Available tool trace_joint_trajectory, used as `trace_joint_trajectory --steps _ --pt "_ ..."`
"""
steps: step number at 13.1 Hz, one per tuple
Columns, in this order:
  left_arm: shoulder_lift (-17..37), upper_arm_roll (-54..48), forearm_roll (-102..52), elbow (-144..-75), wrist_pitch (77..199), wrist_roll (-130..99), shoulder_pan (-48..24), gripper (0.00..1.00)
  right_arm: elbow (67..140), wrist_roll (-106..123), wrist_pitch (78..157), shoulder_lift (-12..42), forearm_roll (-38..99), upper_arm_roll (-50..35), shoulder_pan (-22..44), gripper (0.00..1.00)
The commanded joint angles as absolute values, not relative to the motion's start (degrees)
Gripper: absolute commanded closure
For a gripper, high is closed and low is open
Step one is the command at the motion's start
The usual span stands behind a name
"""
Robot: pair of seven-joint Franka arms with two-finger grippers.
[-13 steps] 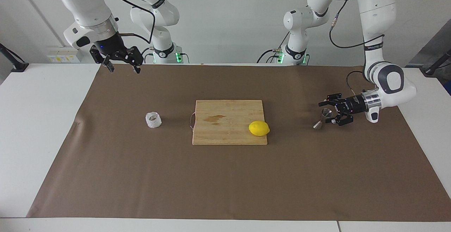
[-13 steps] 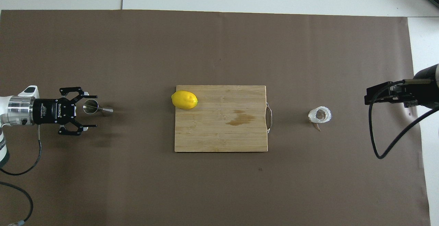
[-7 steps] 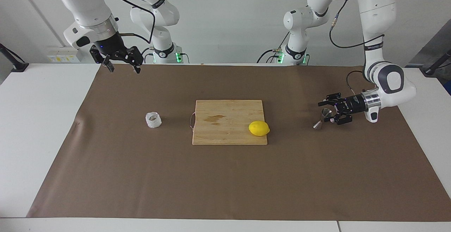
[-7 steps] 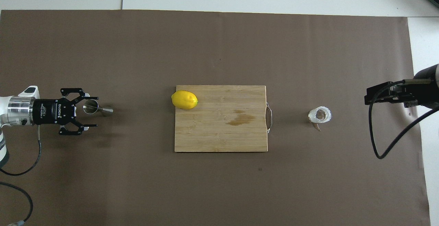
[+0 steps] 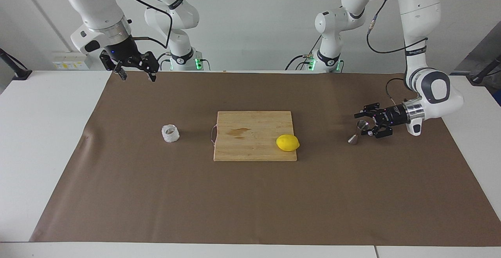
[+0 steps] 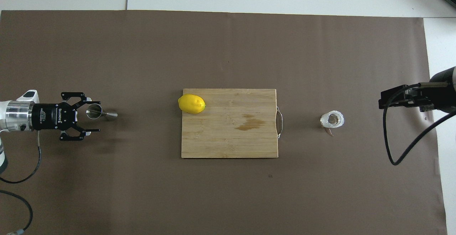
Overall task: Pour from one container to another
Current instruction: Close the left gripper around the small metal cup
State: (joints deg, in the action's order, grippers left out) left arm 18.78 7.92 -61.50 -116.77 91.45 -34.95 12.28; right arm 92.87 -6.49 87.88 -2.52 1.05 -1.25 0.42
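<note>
The whitish translucent cup (image 5: pixel 170 133) stands on the brown mat toward the right arm's end; it also shows in the overhead view (image 6: pixel 332 119). The steel jigger (image 5: pixel 357 132) stands upright toward the left arm's end, seen too from overhead (image 6: pixel 101 114). My left gripper (image 5: pixel 362 124) is low, level with the jigger and open; the jigger's top sits between its fingertips without being clasped (image 6: pixel 97 116). My right gripper (image 5: pixel 137 77) hangs open and empty, high over the mat's edge at the right arm's end (image 6: pixel 386 101), well away from the cup.
A wooden cutting board (image 5: pixel 254 148) with a wire handle lies mid-mat between cup and jigger (image 6: pixel 228 142). A yellow lemon (image 5: pixel 287 143) sits on its corner toward the left arm's end (image 6: pixel 191 103). A darker stain marks the board.
My left gripper has drawn back very slightly toward its own end of the table, still open around the jigger's top. The right arm, cup and jigger have not moved.
</note>
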Motion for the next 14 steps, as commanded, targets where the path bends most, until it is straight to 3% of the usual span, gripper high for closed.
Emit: trace_joint_trajectory --steps 1,5,7,11,13,14 --pt "17.31 8.44 -62.31 -118.65 91.58 -35.77 12.04 0.1 94.39 -5.54 88.42 -3.87 1.41 -1.23 0.0 0.0" --pt "17.49 8.35 -62.31 -118.74 92.9 -35.6 11.78 0.11 94.31 -5.54 88.42 -3.87 1.41 -1.23 0.0 0.0" --pt "17.58 8.35 -62.4 -118.74 93.08 -35.42 11.69 0.29 94.39 -5.54 88.42 -3.87 1.41 -1.23 0.0 0.0" --pt "17.58 8.26 -62.4 -118.74 93.08 -35.59 11.78 0.32 94.39 -5.54 88.42 -3.87 1.41 -1.23 0.0 0.0" --pt "17.49 8.26 -62.49 -118.74 93.08 -35.6 11.78 0.41 94.39 -5.54 88.42 -3.87 1.41 -1.23 0.0 0.0" --pt "17.58 8.26 -62.49 -118.65 92.99 -35.6 11.78 0.51 94.39 -5.54 88.42 -3.87 1.41 -1.23 0.0 0.0"
